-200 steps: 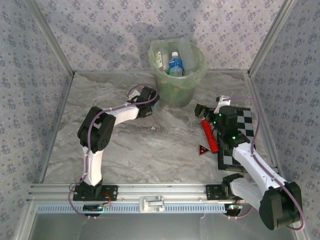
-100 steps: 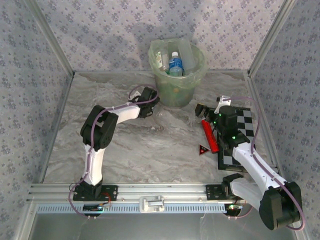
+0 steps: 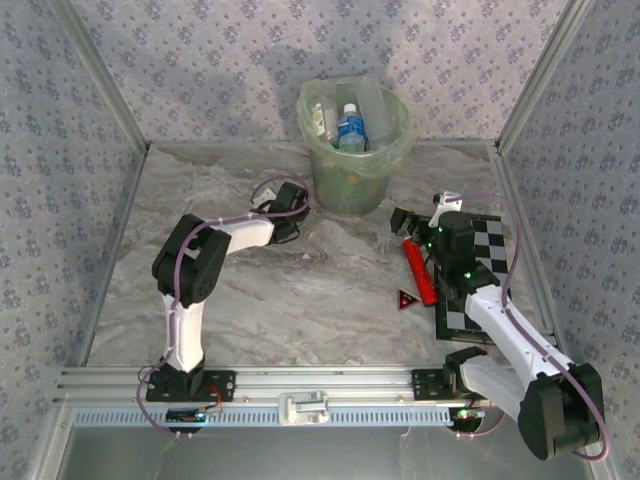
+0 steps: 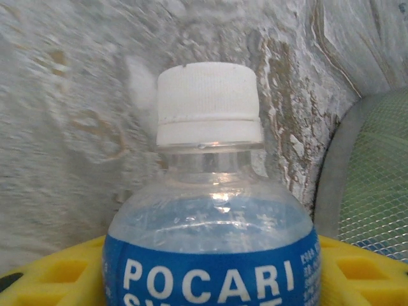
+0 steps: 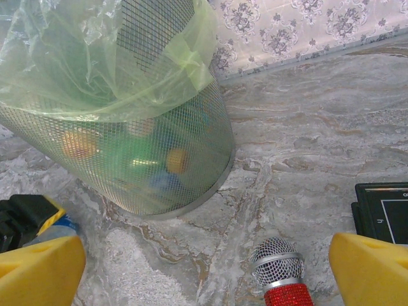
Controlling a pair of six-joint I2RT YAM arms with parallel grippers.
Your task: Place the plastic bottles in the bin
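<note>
A clear bottle (image 4: 210,210) with a white cap and a blue POCARI label lies on its side between the yellow fingers (image 4: 44,277) of my left gripper (image 4: 210,280), which is shut on its body. In the top view the left gripper (image 3: 288,212) sits low on the table just left of the bin (image 3: 385,150). The bin is a pale green mesh bucket (image 5: 146,159) with a crinkled bag liner, holding several bottles (image 3: 350,128). My right gripper (image 5: 204,274) is open over bare table right of the bin, also seen in the top view (image 3: 402,222).
A red glitter microphone (image 5: 280,280) lies between the right gripper's fingers and runs down the table (image 3: 418,268). A small red triangle (image 3: 406,298) and a black checkerboard (image 3: 480,270) lie at the right. Patterned walls close in the table.
My left gripper has drawn back a little to the left and toward me from the bin's base with the bottle in it. The right arm has not moved.
</note>
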